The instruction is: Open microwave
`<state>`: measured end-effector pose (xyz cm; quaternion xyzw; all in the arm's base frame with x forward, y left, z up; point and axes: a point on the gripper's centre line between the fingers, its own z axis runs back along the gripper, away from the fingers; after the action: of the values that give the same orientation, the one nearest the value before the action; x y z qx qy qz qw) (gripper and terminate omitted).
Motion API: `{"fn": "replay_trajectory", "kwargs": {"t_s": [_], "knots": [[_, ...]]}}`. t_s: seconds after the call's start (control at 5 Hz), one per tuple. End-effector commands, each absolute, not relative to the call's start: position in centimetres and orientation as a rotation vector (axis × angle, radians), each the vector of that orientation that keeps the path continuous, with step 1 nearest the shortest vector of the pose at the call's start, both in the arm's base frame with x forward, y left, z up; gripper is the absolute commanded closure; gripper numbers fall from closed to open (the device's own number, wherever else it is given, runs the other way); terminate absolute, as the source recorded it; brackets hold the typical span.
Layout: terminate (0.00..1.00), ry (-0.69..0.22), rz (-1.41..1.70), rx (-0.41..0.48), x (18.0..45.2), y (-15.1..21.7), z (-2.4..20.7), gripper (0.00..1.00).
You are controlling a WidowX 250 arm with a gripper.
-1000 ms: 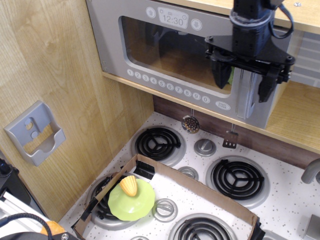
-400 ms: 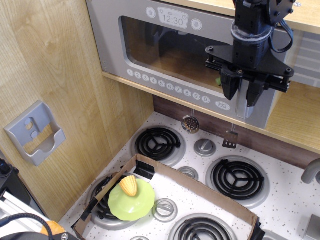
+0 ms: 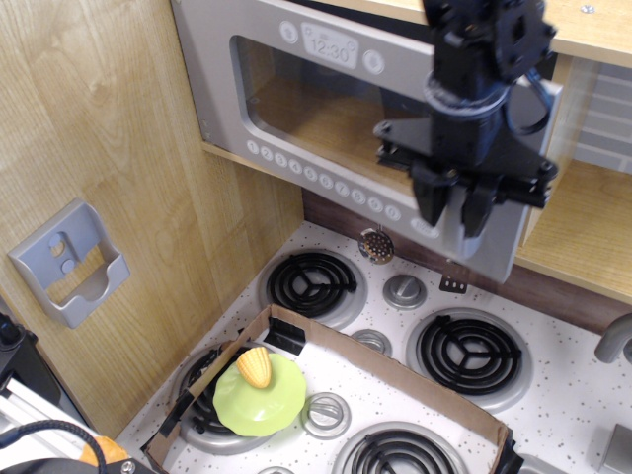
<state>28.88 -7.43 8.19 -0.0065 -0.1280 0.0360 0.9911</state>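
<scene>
- While the handle (image 3: 464, 235) is apparently clamped in the narrowed tool (image 3: 454, 219), the microwave (image 3: 326, 109) door, above the worktop (image 3: 573, 395), is seen slightly ajar.
- Most of the swing is left.

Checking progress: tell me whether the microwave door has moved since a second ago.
Yes. The microwave door has swung outward; its handle edge now overhangs the wooden shelf.

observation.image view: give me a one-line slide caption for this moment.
Gripper clamped on the handle of the microwave, door swung slightly ajar above the toy stove.
</scene>
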Motion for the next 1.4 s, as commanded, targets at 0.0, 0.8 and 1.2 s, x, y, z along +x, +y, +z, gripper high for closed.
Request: {"fn": "replay_trajectory", "kwargs": {"t_s": [0.0,0.8,1.2], "knots": [[0.0,-0.257,0.152,-0.029,24.8,-7.7,7.7,0.0],[0.0,-0.261,-0.034,-0.041,22.9,-15.7,4.1,0.0],[0.0,-0.324,-0.211,0.02,26.7,-20.0,4.6,0.0]]}}
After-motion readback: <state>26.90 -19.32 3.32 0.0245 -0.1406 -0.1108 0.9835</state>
